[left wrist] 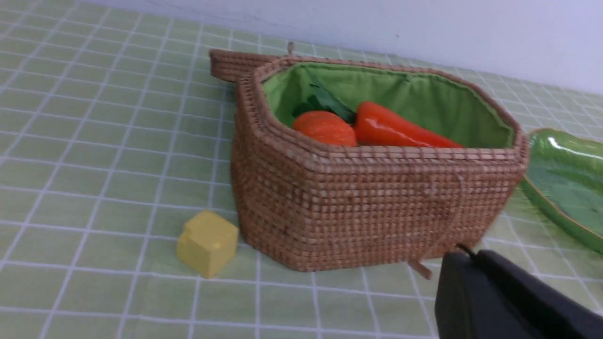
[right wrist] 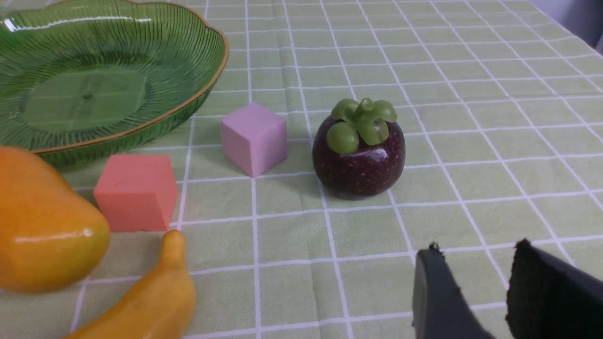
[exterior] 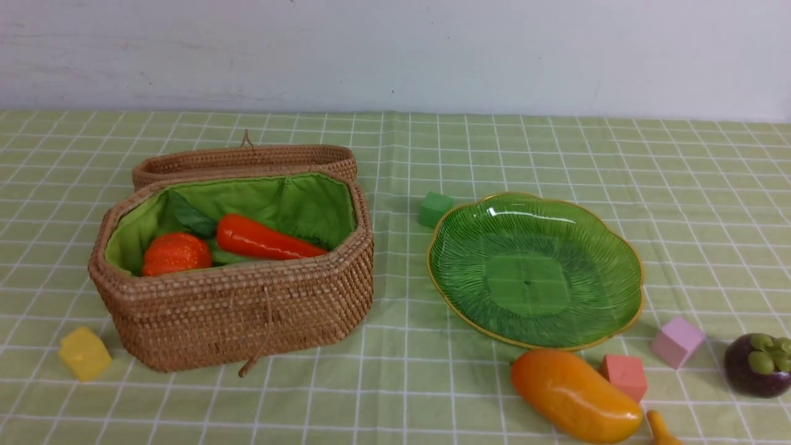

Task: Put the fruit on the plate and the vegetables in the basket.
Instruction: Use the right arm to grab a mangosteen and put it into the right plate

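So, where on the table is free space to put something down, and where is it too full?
Free: the tablecloth strip between basket and plate, only the green cube at its far end; also the wide area behind the plate. The plate itself is bare. Crowded: the near right, where mango, banana, red cube, pink cube and mangosteen lie close together.

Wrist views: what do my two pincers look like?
Both are matte black and blocky. The left pincer has what looks like a thin dark strand at its tip. The right pincer carries a rough-textured inner pad with frayed corners. The front view shows no arm.
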Robot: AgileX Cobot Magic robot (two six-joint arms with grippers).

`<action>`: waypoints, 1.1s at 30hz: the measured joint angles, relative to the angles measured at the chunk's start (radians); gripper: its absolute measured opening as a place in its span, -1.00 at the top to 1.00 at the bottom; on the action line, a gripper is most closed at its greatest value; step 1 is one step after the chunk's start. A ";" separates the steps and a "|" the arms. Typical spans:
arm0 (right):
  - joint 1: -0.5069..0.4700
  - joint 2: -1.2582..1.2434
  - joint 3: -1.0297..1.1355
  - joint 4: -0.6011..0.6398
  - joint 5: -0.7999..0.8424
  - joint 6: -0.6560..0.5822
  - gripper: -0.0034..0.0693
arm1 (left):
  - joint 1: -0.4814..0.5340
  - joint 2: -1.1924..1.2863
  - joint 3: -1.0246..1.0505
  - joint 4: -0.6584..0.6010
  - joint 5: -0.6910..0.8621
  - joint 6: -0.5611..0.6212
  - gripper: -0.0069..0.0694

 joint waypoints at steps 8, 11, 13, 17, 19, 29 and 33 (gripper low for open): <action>0.000 0.000 0.000 0.000 0.000 0.000 0.25 | 0.017 -0.042 0.230 0.090 -0.059 -0.125 0.85; 0.000 0.000 0.000 0.000 0.000 0.000 0.25 | 0.017 -0.042 0.235 0.093 -0.056 -0.128 0.85; 0.000 0.000 0.000 0.000 0.000 0.000 0.25 | 0.017 -0.042 0.235 0.094 -0.056 -0.128 0.85; 0.000 0.000 0.000 0.000 0.000 0.000 0.25 | 0.017 -0.042 0.235 0.096 -0.056 -0.128 0.85; 0.000 0.000 0.000 0.000 0.000 0.000 0.25 | 0.017 -0.042 0.235 0.096 -0.056 -0.128 0.85; 0.000 0.000 0.000 0.000 0.000 0.000 0.25 | 0.017 -0.042 0.235 0.097 -0.056 -0.128 0.84; 0.000 0.000 0.000 0.000 0.000 0.000 0.25 | 0.017 -0.042 0.235 0.097 -0.056 -0.128 0.83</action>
